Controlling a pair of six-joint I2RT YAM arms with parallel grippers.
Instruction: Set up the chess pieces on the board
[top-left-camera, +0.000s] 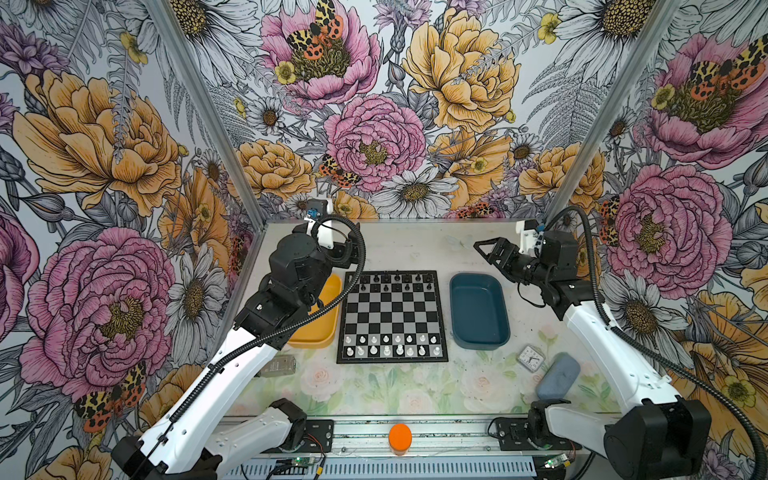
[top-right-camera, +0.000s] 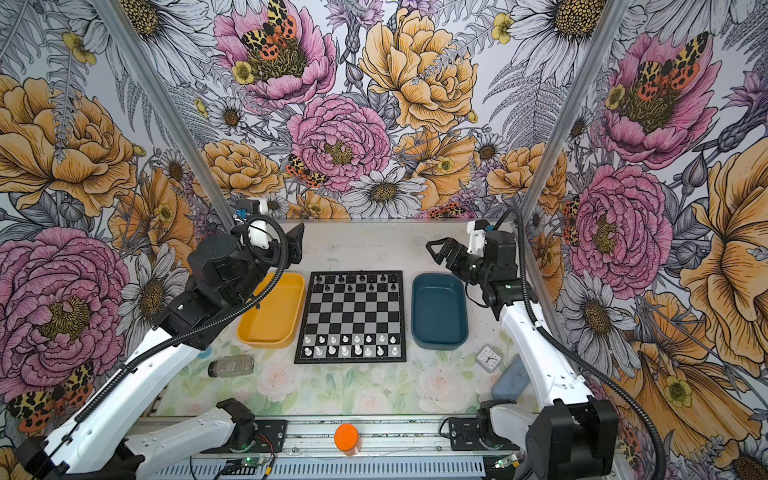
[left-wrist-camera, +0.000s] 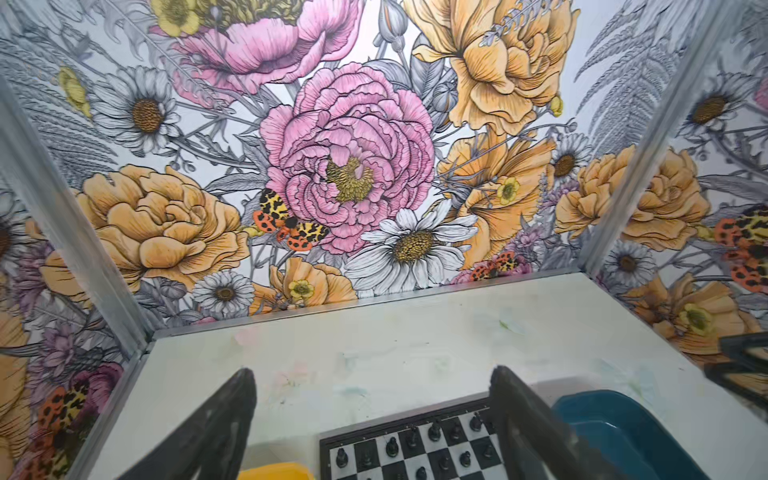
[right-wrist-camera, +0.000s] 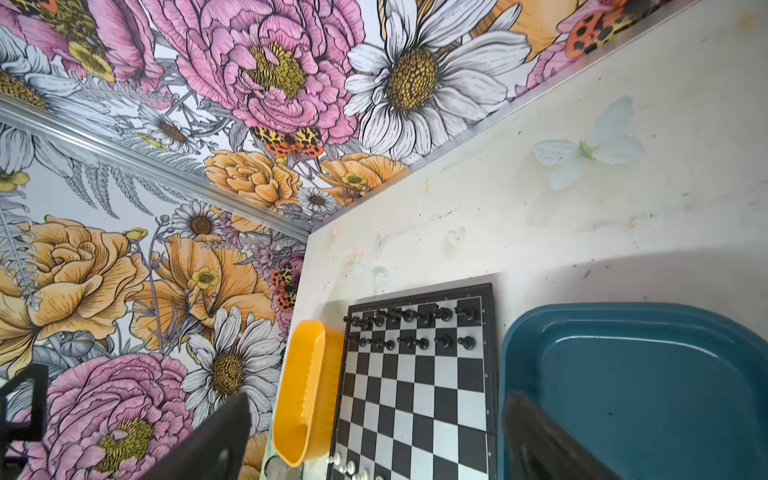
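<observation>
My left gripper (left-wrist-camera: 372, 374) and right gripper (right-wrist-camera: 378, 399) hang spread, empty, flanking the board (top-left-camera: 392, 307). Both top views show white chessmen (top-left-camera: 387, 350); my left wrist view catches only black chess pieces (left-wrist-camera: 391, 446).

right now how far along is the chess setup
Looks nearly done. Done: chess pieces stand in the two far rows of the board, white chessmen in the two near rows; yellow tray and dark blue tray look empty. In hand: nothing, left gripper and right gripper both open. Left: perhaps straightening black pieces; too small to tell.
</observation>
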